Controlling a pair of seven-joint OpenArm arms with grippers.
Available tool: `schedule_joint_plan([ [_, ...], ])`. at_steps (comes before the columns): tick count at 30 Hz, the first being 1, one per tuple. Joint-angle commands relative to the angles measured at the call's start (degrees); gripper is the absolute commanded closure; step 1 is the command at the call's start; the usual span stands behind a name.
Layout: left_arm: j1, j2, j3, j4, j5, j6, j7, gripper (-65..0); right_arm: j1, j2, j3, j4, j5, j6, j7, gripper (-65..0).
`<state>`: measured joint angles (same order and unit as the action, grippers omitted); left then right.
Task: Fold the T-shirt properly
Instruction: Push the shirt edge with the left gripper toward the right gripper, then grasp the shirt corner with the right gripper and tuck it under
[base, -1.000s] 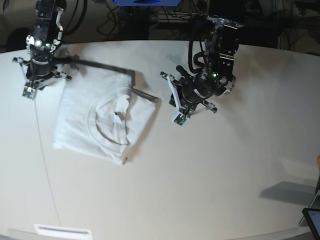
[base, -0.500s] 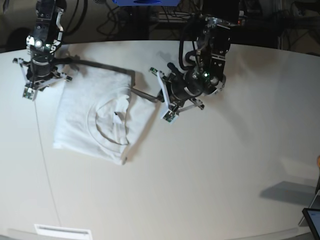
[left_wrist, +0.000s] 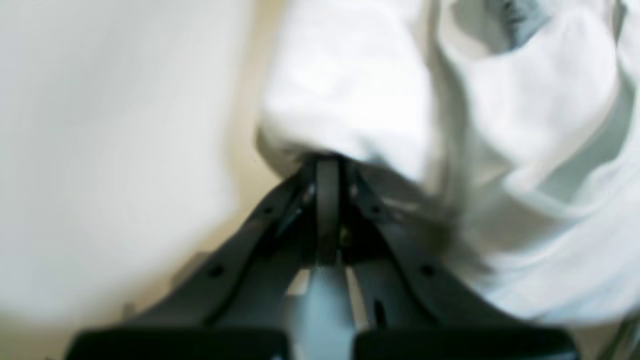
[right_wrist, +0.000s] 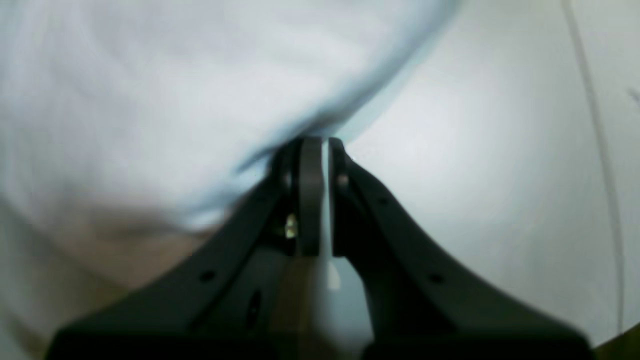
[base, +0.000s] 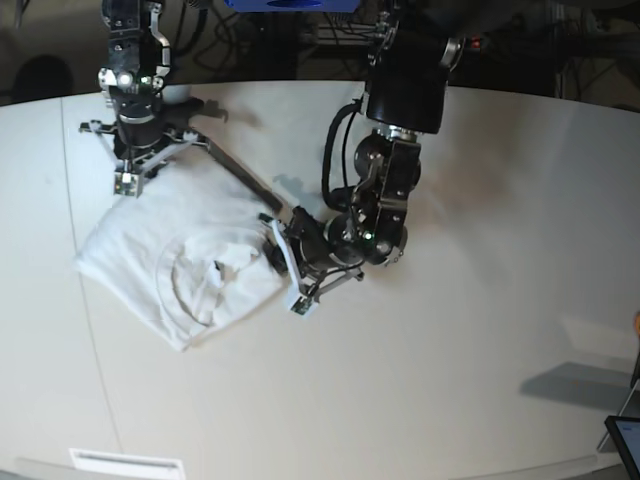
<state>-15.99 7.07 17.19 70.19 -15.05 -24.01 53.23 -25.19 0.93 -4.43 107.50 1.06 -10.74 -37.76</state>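
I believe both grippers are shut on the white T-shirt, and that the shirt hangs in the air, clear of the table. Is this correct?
Not fully. Only the right gripper is shut on the T-shirt, at an edge; the left gripper is shut but empty, and the shirt does not hang in the air: the base view shows it lying on the table, still partly folded.

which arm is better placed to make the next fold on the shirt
Probably the right gripper: it is shut on the T-shirt, while the left gripper is empty. The right gripper pinches the far edge.
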Motion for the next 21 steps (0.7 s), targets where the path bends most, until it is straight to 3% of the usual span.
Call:
schedule_joint_plan([
  [1,-2.0,0.4,0.1,-1.2,0.9,0.3,-0.3,0.0,0.3,-0.2,-1.3,1.2,0.0,0.2,1.3,-2.3],
  [6,-8.5,1.1,-0.3,-8.6,0.5,0.4,-6.2,0.0,1.8,-0.2,-6.9,1.2,0.0,0.1,1.3,-2.3],
  [10,-13.2,0.6,-0.5,-10.1,0.5,0.4,-7.1,0.0,2.3,-0.3,-11.7,1.3,0.0,0.0,1.3,-2.3],
  [15,-15.4,-4.0,-1.4,-9.7,0.4,0.5,-6.2,0.0,0.3,-0.3,-11.5,4.6,0.0,-0.1,1.8,-2.3],
  [17,-13.9,-5.3,-5.2,-6.5,0.4,0.5,-6.1,0.0,-1.4,-0.3,-11.5,6.6,0.0,-1.6,2.5,-2.2],
  [21,-8.0,-7.3,-13.3,1.1,0.4,0.5,-3.8,0.0,-5.4,0.1,-10.9,6.7,-0.1,-2.1,16.4,-2.2],
])
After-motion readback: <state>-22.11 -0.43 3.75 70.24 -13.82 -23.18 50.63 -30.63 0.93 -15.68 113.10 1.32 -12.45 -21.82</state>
